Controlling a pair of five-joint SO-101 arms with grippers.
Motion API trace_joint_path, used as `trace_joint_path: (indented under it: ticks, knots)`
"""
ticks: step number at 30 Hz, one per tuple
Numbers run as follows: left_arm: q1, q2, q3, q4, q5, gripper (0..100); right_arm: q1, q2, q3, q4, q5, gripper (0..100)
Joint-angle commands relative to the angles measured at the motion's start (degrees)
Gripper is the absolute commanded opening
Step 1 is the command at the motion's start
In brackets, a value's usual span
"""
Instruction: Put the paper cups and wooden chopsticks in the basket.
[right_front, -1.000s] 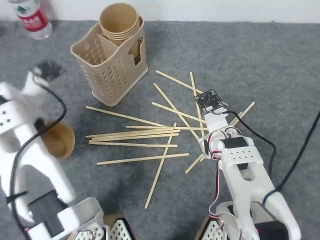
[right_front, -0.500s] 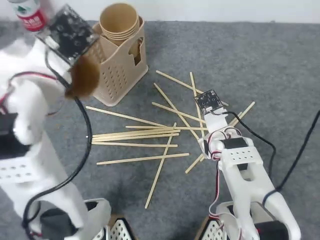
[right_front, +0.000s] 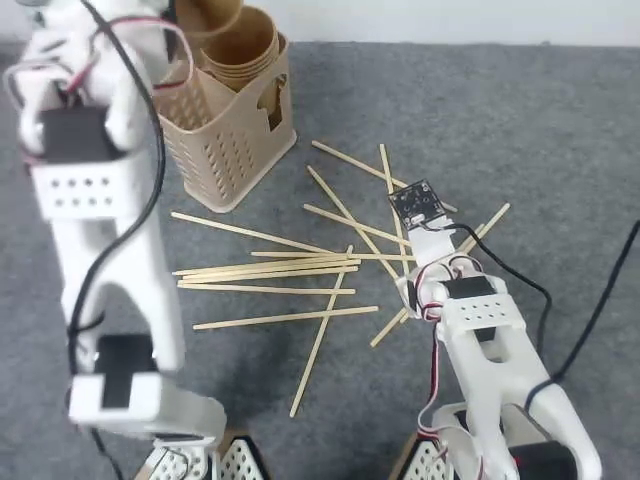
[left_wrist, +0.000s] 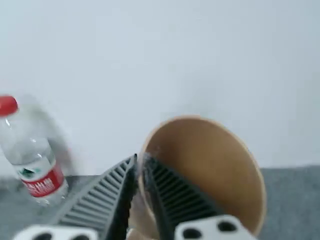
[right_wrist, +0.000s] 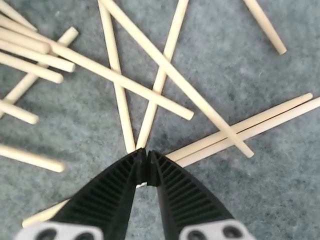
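Right, I have the paper cup (left_wrist: 210, 170) pinched by its rim in the left gripper (left_wrist: 138, 162), up by the basket (right_front: 225, 140). Chopsticks (right_front: 300, 265) lie scattered on the grey carpet (right_front: 520, 120), my right gripper (right_wrist: 146, 167) closed among them.

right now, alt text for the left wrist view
The left gripper is shut on the rim of a brown paper cup before a white wall. A clear bottle with a red cap stands farther off on grey carpet.
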Motion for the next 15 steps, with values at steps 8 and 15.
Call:
trace_joint_path:
  ticks: [8, 15]
  knots:
    - [1.7, 17.4, -19.3, 0.5, 19.3, 1, -0.2, -1.9, -0.4, -1.9, 0.8, 0.9]
    - [5.2, 22.9, -24.0, 5.1, 19.3, 1, 0.0, -1.9, -0.4, -3.1, 0.8, 0.9]
